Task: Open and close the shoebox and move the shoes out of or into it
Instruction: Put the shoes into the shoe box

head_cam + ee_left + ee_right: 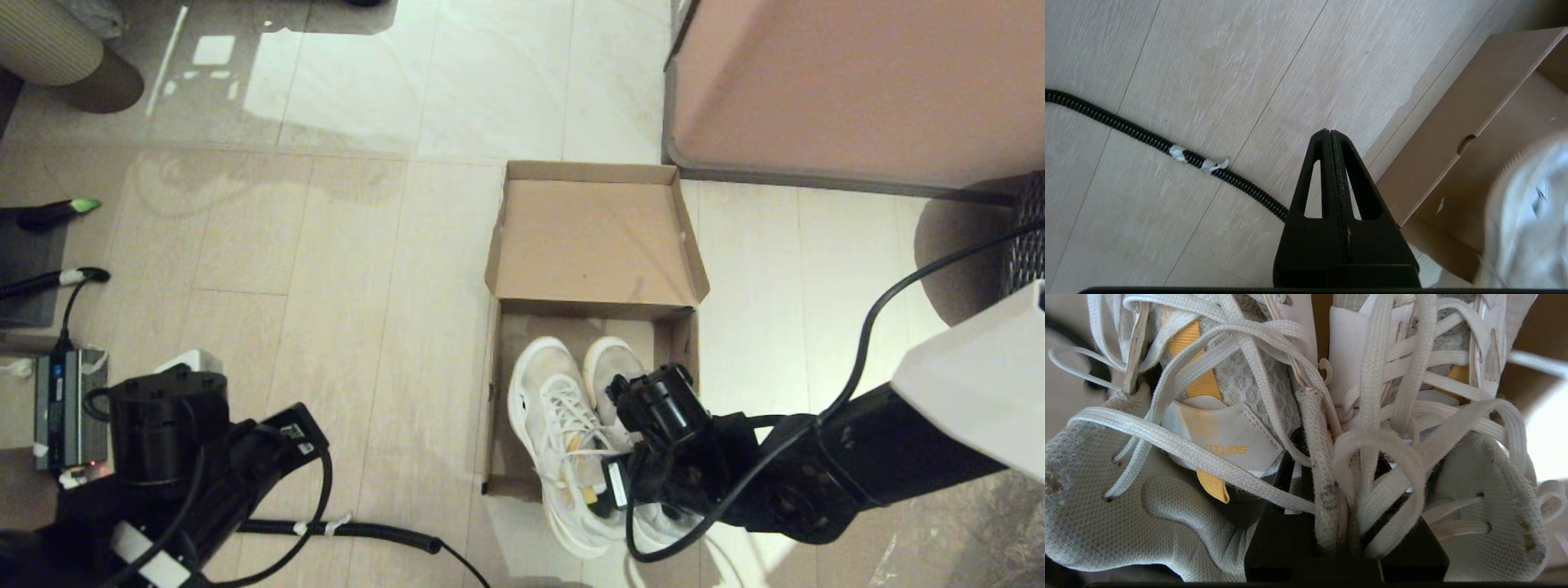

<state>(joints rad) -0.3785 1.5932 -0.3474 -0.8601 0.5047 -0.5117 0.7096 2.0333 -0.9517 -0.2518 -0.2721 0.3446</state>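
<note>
The brown shoebox (594,245) lies lid-open on the floor (326,269). White shoes (563,433) jut over its near edge, their inner collars pinched together by the right gripper (1331,506). The left gripper (1331,163) is closed, empty.

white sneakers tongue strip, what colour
Yellow-orange strip on the white chunky sneakers, clearest in the right wrist view.

A home interior; pale wood-look floor (326,269), pinkish cabinet (857,82), cables and a power adapter (69,404).
</note>
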